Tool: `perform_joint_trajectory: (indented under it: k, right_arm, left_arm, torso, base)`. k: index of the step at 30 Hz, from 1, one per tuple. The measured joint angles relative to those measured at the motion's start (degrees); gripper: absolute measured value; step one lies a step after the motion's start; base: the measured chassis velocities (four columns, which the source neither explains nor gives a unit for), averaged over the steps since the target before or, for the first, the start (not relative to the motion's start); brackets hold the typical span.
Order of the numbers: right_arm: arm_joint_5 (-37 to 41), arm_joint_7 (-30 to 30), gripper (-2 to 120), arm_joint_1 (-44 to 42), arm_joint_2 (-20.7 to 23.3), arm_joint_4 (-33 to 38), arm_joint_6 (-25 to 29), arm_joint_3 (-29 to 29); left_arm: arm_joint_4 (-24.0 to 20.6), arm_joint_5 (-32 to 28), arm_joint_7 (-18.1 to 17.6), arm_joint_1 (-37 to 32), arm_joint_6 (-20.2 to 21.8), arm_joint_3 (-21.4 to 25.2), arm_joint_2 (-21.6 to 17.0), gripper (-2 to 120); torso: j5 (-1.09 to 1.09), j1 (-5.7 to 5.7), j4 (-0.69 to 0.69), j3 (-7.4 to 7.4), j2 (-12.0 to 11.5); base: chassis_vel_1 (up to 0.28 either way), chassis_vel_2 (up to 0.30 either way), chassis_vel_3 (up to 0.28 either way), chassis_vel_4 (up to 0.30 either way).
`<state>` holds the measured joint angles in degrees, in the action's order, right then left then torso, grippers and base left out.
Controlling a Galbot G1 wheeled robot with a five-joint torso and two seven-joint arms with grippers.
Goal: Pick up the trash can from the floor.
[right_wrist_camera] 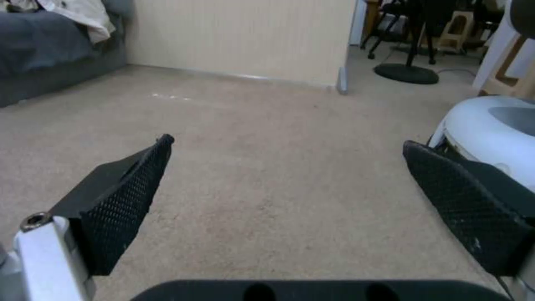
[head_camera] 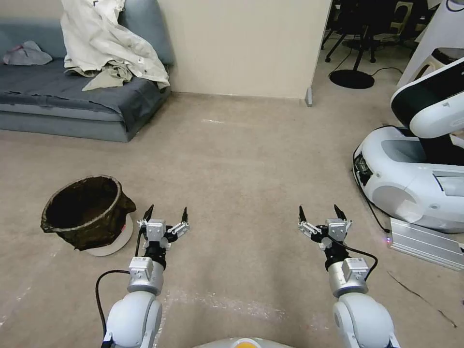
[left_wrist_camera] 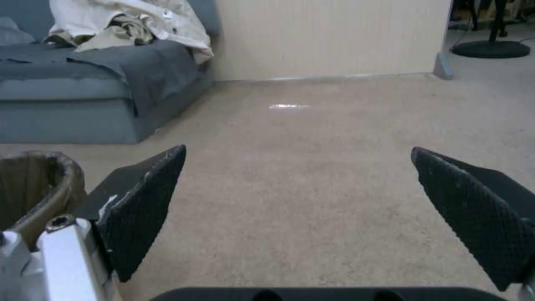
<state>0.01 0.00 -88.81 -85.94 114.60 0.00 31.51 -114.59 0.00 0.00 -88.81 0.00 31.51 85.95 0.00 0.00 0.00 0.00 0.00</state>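
On the floor [head_camera: 251, 159], left of both hands, the bin [head_camera: 87, 212] is sitting upright.
Farthest left, the bin is resting on the carpet, near but apart from the left hand [head_camera: 165, 211], which is hovering with fingers spread wide and holding nothing. Well to the right, the right hand [head_camera: 319, 212] is hovering likewise, open and gripping nothing, near a white robot base [head_camera: 411, 183].

Head cam high, down-fwd; wrist cams low, fwd; shared floor [head_camera: 241, 159].
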Motion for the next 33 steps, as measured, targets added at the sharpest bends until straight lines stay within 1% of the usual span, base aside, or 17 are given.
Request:
perform_joint_trajectory:
  k: [19,20,21,22,23,24,25,26,27,29,31,32,33]
  right_arm:
    - [0.1,0.0,100,-0.2,0.0,0.3,0.0,0.2]
    - [0.3,0.0,100,-0.4,0.0,0.7,-0.1,0.4]
    - [1.2,-0.1,100,-1.4,0.0,2.4,-0.4,1.4]
    - [1.5,-0.1,100,-2.0,0.1,3.4,-0.5,1.9]
    - [1.6,-0.2,100,-2.1,0.1,3.6,-0.5,2.0]
    - [1.6,-0.2,100,-2.1,0.1,3.6,-0.5,2.0]
    - [2.3,-0.4,100,-3.0,0.1,4.7,-0.7,2.7]
    - [3.4,-0.8,100,-4.0,0.2,6.8,-1.0,3.9]
    - [4.4,-1.1,100,-5.0,0.3,8.7,-1.1,5.1]
    - [5.1,-1.4,100,-5.8,0.3,9.8,-1.3,5.8]
    - [7.9,-2.4,100,-8.6,0.5,14.7,-2.1,8.8]
    - [9.4,-2.7,100,-9.9,0.7,16.7,-2.0,10.1]
    - [9.4,-2.7,100,-9.9,0.7,16.7,-2.0,10.1]
  left_arm:
    - [-0.5,-0.1,0.0,0.0,0.0,-0.1,0.1,100]
    - [-1.0,-0.4,0.0,-0.1,0.1,-0.2,0.2,100]
    - [-3.1,-1.4,-0.1,-0.3,0.5,-0.9,0.7,100]
    - [-5.0,-2.4,-0.2,-0.5,0.9,-1.6,1.1,100]
    - [-7.3,-3.5,-0.3,-0.6,1.3,-2.5,1.7,100]
    - [-7.3,-3.5,-0.3,-0.6,1.3,-2.5,1.7,100]
    - [-9.9,-4.9,-0.5,-0.9,1.9,-3.3,2.4,100]
    - [-12.5,-6.1,-0.7,-1.2,2.3,-4.3,2.9,100]
    - [-13.5,-6.2,-0.9,-1.7,2.1,-4.1,2.9,100]
    - [-13.7,-6.1,-1.3,-2.1,2.0,-3.7,2.7,100]
    - [-14.2,-5.0,-2.0,-3.1,1.9,-2.7,2.2,100]
    - [-14.3,-4.0,-2.1,-3.5,2.6,-2.2,2.1,100]
    - [-14.3,-4.0,-2.1,-3.5,2.6,-2.2,2.1,100]
  torso:
    - [0.0,0.0,0.0,0.0,0.0]
    - [0.02,0.0,0.02,0.0,0.0]
    - [0.02,0.0,0.02,0.0,0.0]
    - [-0.06,0.0,-0.04,0.0,0.0]
    - [-0.01,0.0,0.01,0.0,0.0]
    - [-0.01,0.0,0.01,0.0,0.0]
    - [0.11,0.0,0.0,0.01,0.0]
    - [0.0,0.0,0.01,0.0,0.0]
    - [-0.02,0.0,-0.03,-0.01,0.0]
    - [0.02,0.0,-0.01,0.0,0.0]
    - [-0.02,0.0,0.01,-0.01,0.0]
    - [-0.01,0.0,-0.02,-0.01,0.0]
    - [-0.01,0.0,-0.02,-0.01,0.0]
  base:
    - [0.0,0.0,0.0,0.0]
    - [0.0,0.0,0.0,0.0]
    - [0.0,0.0,0.0,0.0]
    - [0.0,0.0,0.0,0.0]
    - [0.0,0.0,0.0,0.0]
    - [0.0,0.0,0.0,0.0]
    - [0.0,0.0,0.0,0.0]
    - [0.0,0.0,0.0,0.0]
    - [0.0,0.0,0.0,0.0]
    - [0.0,0.0,0.0,0.0]
    - [0.0,0.0,0.0,0.0]
    - [0.0,0.0,0.0,0.0]
    - [0.0,0.0,0.0,0.0]
